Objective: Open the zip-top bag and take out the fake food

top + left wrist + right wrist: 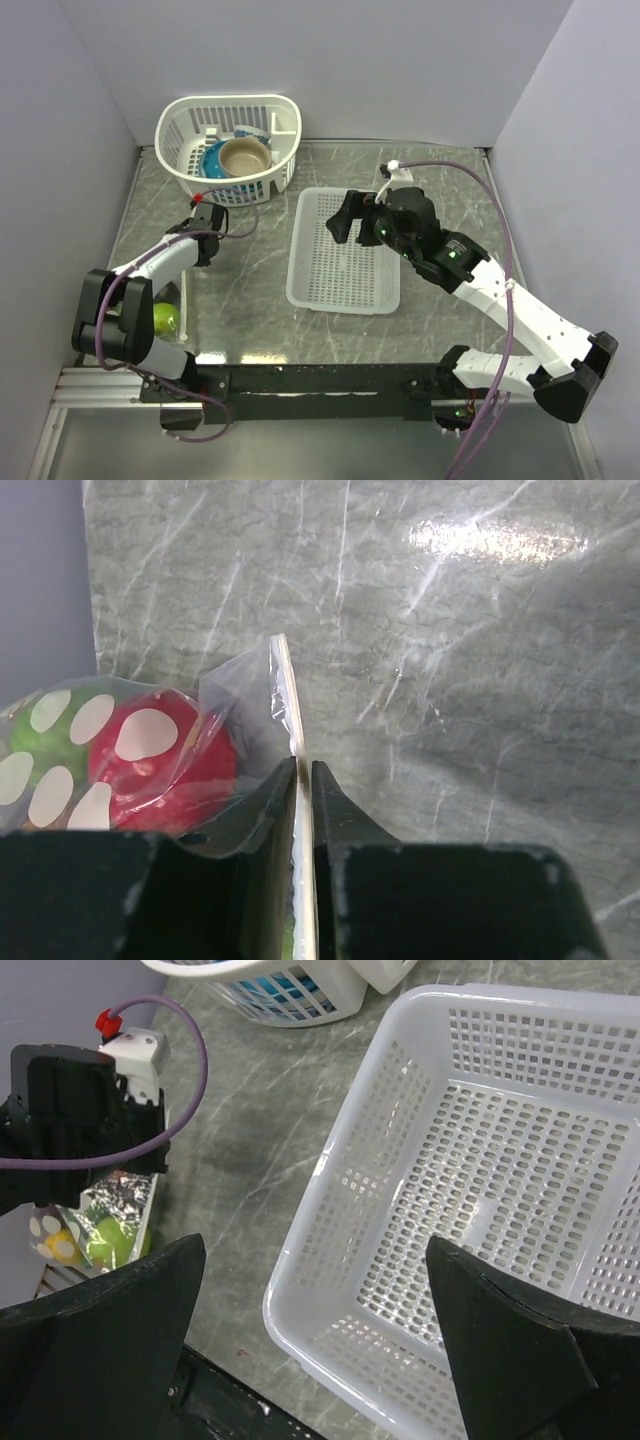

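The zip-top bag, clear with white dots, lies at the left edge of the table, partly under my left arm in the top view. My left gripper is slightly open around its white zip strip, which stands up between the two fingers. Inside the bag show a red piece of fake food and a green one; lime-green and yellow pieces appear in the right wrist view. My right gripper hangs open and empty over the left part of the white mesh tray.
A white oval basket holding a tan bowl and a blue item stands at the back left. The mesh tray has nothing in it. Grey walls close in both sides of the table.
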You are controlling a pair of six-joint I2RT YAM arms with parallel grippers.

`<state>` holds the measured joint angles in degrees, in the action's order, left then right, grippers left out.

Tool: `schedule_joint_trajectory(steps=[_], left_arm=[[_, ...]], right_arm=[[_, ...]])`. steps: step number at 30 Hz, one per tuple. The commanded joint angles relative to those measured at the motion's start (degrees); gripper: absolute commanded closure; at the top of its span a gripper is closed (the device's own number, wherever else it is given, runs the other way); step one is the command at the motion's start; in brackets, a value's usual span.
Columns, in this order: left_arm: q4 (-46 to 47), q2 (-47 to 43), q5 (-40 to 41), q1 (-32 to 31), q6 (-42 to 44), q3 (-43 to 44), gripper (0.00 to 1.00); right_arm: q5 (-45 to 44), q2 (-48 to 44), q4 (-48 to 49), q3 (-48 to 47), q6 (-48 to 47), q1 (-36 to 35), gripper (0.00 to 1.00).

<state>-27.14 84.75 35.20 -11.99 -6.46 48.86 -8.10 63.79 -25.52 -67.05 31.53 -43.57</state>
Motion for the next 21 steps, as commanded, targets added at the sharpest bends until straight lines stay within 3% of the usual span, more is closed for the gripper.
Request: schedule_joint_trajectory(steps=[1,4,5,6,8,10,21], left_arm=[[1.39,-0.73,2.50,-0.84,0.66,1.05,0.83],[-0.28,-1.08,3.73,-1.63,0.74,2.81,0.80],[-0.55,-1.25,4.34,-2.42,0.92,2.99,0.50],[-0.72,-1.52,5.13,-2.95,1.27,2.82,0.33],[-0.29,-1.43,8.55,-4.79,2.15,1.59,0.23],[0.41,-0.91,10.84,-5.50,2.68,-0.33,0.23],[5.95,-1.69,14.28,-6.12,5.84,-7.11,0.58]], right_arm=[[-0.87,-1.56,0.65,-0.54,-0.06,0.24,0.00],[-0.60,-1.56,0.82,-0.63,-0.06,0.24,0.00],[-0.34,-1.56,0.91,-0.63,-0.06,0.24,0.00],[-0.34,-1.56,0.91,-0.54,0.02,0.24,0.00],[-0.16,-1.56,1.08,-0.63,0.02,0.24,0.00],[0.10,-1.56,1.17,-0.89,-0.06,0.24,0.00],[-1.39,-2.79,-0.32,-1.86,-0.94,0.33,0.00]])
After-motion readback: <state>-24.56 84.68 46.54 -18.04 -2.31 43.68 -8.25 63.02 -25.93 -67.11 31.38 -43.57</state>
